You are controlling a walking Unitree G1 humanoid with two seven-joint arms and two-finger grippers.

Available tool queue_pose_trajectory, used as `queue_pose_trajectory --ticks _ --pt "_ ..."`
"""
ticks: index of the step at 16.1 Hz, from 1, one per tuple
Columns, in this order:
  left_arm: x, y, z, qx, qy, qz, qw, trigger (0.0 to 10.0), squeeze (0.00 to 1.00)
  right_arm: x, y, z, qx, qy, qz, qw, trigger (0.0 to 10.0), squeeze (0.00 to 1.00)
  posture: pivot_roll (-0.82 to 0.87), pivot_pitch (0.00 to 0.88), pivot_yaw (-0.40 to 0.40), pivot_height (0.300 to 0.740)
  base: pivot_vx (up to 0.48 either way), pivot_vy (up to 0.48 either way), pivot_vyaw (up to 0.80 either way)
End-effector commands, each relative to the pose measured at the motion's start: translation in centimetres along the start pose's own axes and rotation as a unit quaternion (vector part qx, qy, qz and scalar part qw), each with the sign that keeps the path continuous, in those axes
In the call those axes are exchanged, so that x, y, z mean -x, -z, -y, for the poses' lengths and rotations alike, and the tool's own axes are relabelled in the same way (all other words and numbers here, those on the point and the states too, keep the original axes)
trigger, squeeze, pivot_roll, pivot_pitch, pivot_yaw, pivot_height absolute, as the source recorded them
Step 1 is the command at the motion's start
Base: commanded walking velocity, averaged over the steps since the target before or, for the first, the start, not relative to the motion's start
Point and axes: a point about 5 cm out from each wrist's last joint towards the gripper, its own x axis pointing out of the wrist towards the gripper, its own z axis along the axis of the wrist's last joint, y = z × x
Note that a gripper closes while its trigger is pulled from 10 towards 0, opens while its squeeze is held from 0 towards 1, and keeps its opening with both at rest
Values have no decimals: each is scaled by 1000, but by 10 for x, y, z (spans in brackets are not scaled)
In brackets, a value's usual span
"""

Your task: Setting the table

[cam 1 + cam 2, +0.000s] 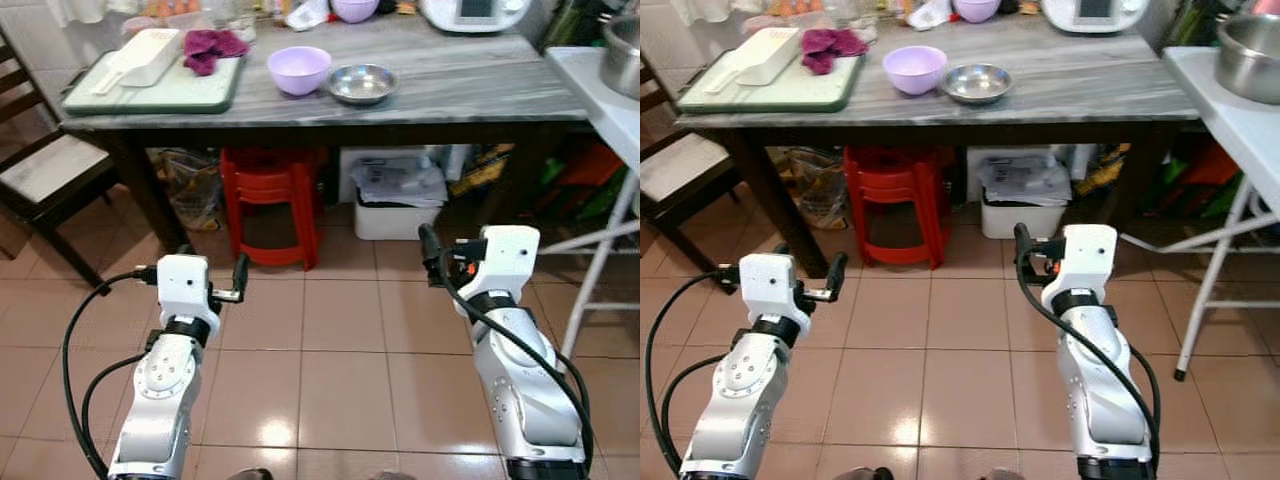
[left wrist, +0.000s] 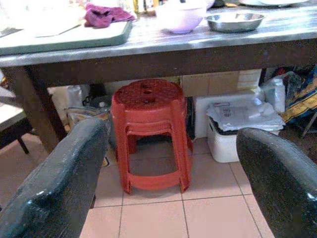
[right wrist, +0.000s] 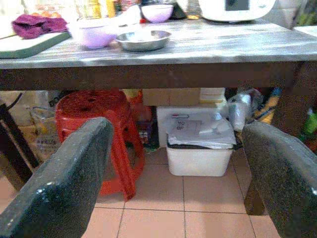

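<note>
Silver arms forward, both pincers agape.

All cameras toward table

my right gripper, fingers spread wide, faces the grey table: steel bowl beside lilac bowl, red stool and white bin beneath.

Lilac bowl; silver bowl; grey-veined table; red stools; magenta cloth.
</note>
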Motion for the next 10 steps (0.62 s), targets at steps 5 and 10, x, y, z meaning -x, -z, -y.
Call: queue_pose_trajectory --ticks 5,10 --pt "-1 0 1 4 1 -4 1000 10000 0 0 0 2 3 9 -1 1000 10000 0 -160 146 28 740 0 -392 0" --pt "-2 1 2 6 2 -6 1000 10000 0 -1 1 2 4 9 -3 1000 10000 0 -169 150 28 740 0 -418 0"
